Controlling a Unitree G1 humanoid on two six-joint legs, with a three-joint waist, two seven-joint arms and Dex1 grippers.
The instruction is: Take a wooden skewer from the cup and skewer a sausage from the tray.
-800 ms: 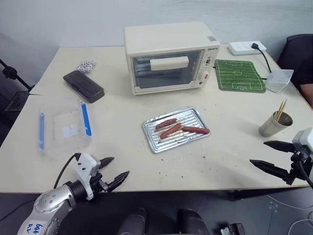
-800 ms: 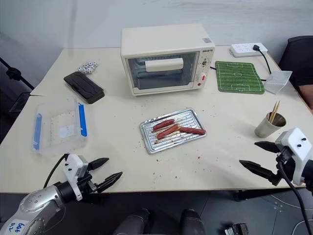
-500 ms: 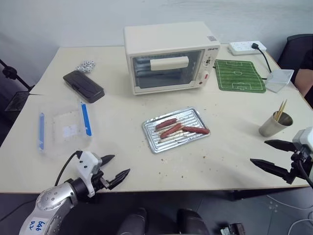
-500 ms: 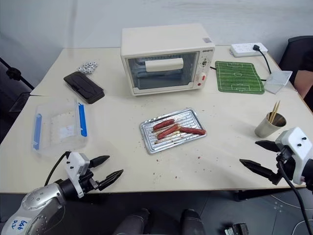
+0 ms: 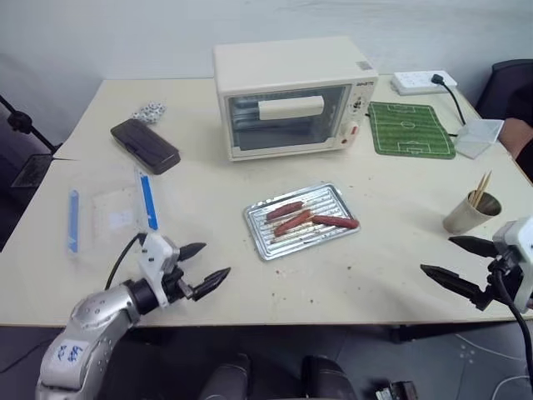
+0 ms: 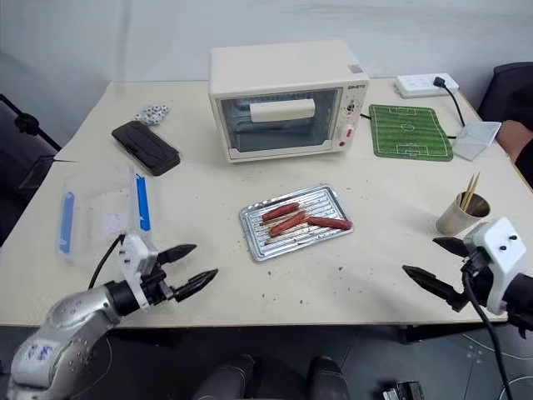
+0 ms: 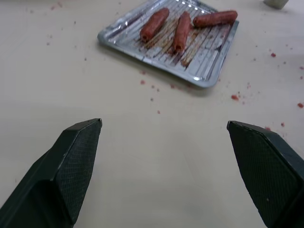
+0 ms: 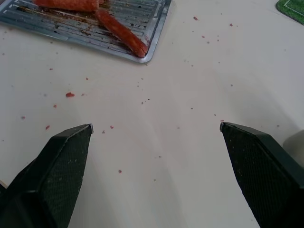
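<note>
Where the crumb-speckled cream table (image 5: 208,196) meets a grey wall, the slim red-brown sausage (image 5: 335,222) lies lengthwise across the ridged silver tray (image 5: 260,239) (toaster oven (image 5: 287,96) behind); left gripper (image 5: 208,265) and right gripper (image 5: 454,263) both spread, empty.

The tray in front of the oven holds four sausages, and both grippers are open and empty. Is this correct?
Not quite. The tray holds three sausages, not four: the left wrist view shows two lying side by side and a slimmer sausage beside them. The rest stands: the tray lies before the oven, and the left gripper and right gripper are open and empty.
</note>
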